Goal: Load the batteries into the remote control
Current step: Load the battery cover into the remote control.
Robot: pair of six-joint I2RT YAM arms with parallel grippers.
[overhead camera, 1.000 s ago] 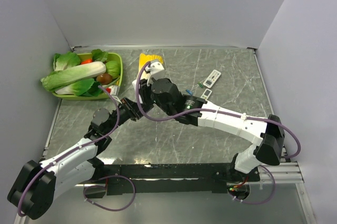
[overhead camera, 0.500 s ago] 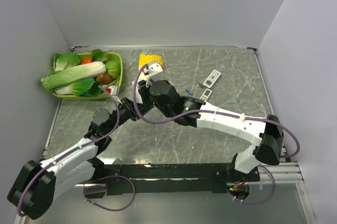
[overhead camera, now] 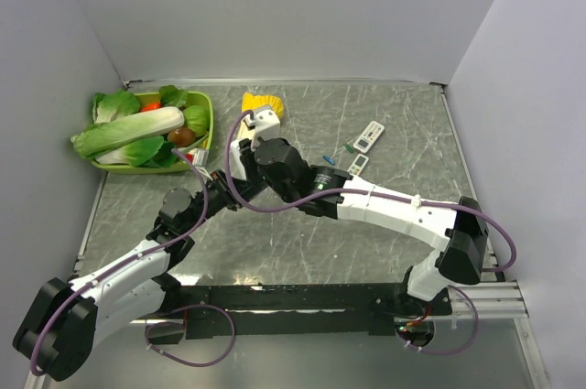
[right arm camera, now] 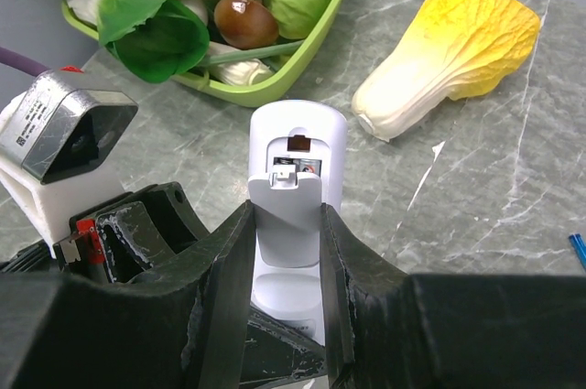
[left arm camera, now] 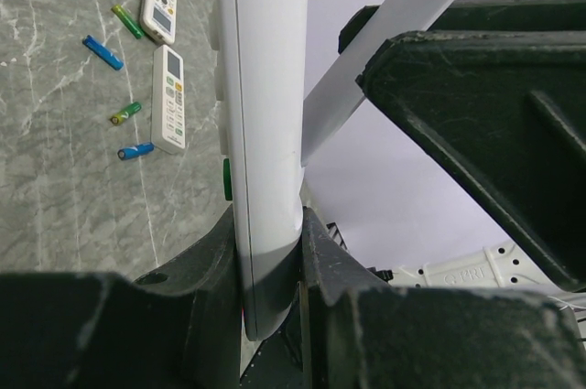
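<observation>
My left gripper (left arm camera: 270, 252) is shut on the lower end of a white remote control (left arm camera: 261, 87), held upright and seen edge-on. In the right wrist view the remote control (right arm camera: 298, 133) shows its back. My right gripper (right arm camera: 286, 224) is shut on the sides of its battery cover (right arm camera: 286, 201). The cover is tilted away from the remote, and the top of the compartment shows. Both grippers meet left of the table's centre (overhead camera: 236, 169). Loose batteries lie on the table: a green one (left arm camera: 127, 20), two blue ones (left arm camera: 103, 52) (left arm camera: 135, 150) and a green-yellow one (left arm camera: 125, 113).
Two more white remotes (left arm camera: 159, 5) (left arm camera: 169, 99) lie among the batteries, right of centre in the top view (overhead camera: 369, 135). A green basket (overhead camera: 209, 128) of vegetables stands at the back left. Beside it lies a yellow cabbage (right arm camera: 458, 41). Walls close in the table.
My right wrist has barely moved, staying on the remote control. The left arm has not moved.
</observation>
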